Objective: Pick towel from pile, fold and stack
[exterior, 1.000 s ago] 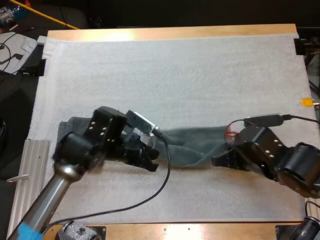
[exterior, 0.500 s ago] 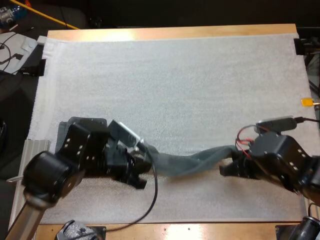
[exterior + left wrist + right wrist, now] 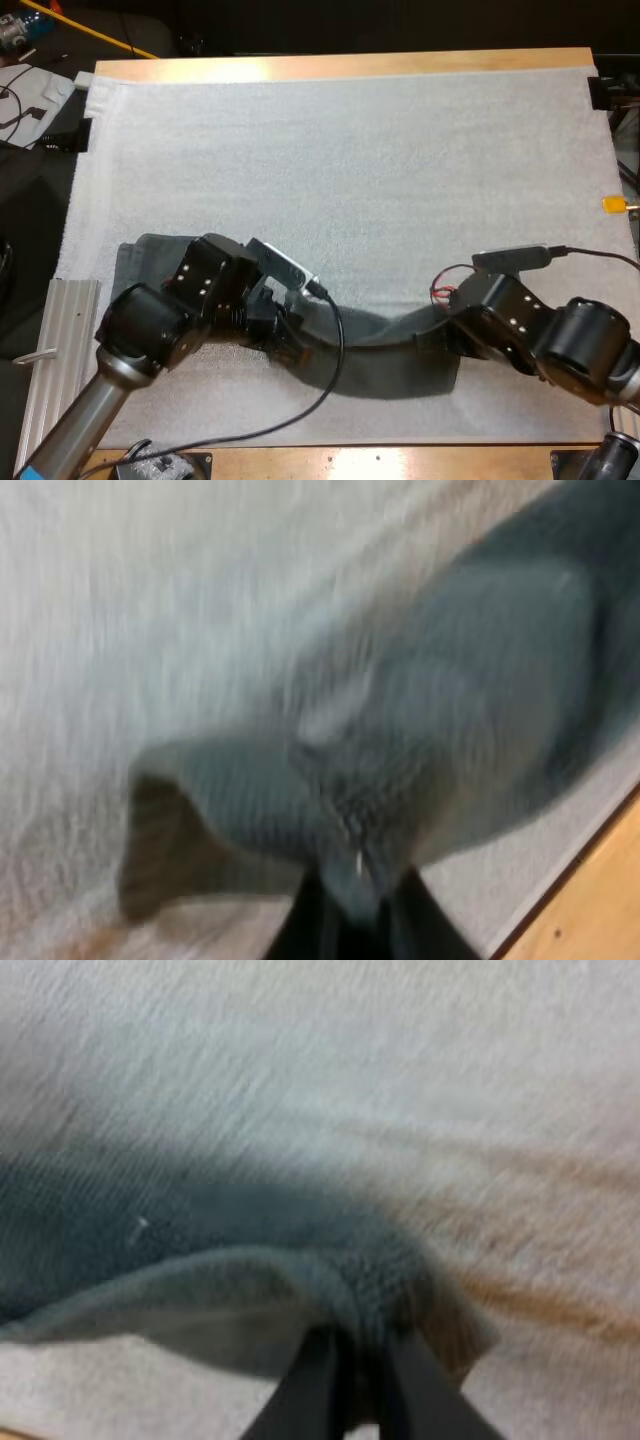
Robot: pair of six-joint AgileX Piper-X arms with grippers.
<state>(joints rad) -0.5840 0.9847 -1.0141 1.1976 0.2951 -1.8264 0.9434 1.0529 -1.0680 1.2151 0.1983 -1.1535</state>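
Observation:
A dark grey-green towel (image 3: 385,365) stretches between my two grippers near the front of the white mat (image 3: 350,160), sagging toward the front edge. My left gripper (image 3: 290,345) is shut on its left end. My right gripper (image 3: 432,340) is shut on its right end. In the left wrist view the black fingers (image 3: 355,920) pinch a bunched edge of the towel (image 3: 450,710). In the right wrist view the fingers (image 3: 360,1380) clamp a fold of the towel (image 3: 200,1230) just above the mat. A second dark towel (image 3: 135,262) lies flat at the left, partly under my left arm.
A ribbed metal plate (image 3: 55,340) lies off the mat's left side. The table's wooden front edge (image 3: 400,460) runs close below the hanging towel. Cables and clutter sit beyond the far left corner.
The two grippers have drawn slightly closer together. The towel, a thin taut band half a second ago, now sags wider toward the front edge.

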